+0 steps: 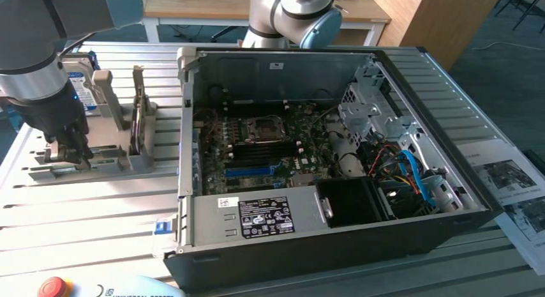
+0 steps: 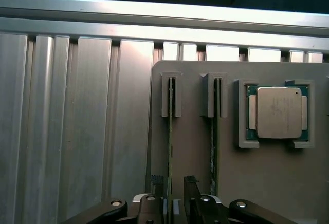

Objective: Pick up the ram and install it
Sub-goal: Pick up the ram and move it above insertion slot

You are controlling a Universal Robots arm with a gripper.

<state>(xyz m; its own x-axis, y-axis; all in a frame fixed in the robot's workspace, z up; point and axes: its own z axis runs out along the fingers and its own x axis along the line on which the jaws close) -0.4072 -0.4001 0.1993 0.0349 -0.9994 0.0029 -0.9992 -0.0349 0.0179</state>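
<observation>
Part-open jaws — ram between

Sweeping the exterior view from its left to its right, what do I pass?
The gripper → grey holder uprights → open computer case → printed sheets.

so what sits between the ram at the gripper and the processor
a second ram stick, on edge in the grey holder, in the wrist view

Wood desk in bg, dark floor
</observation>
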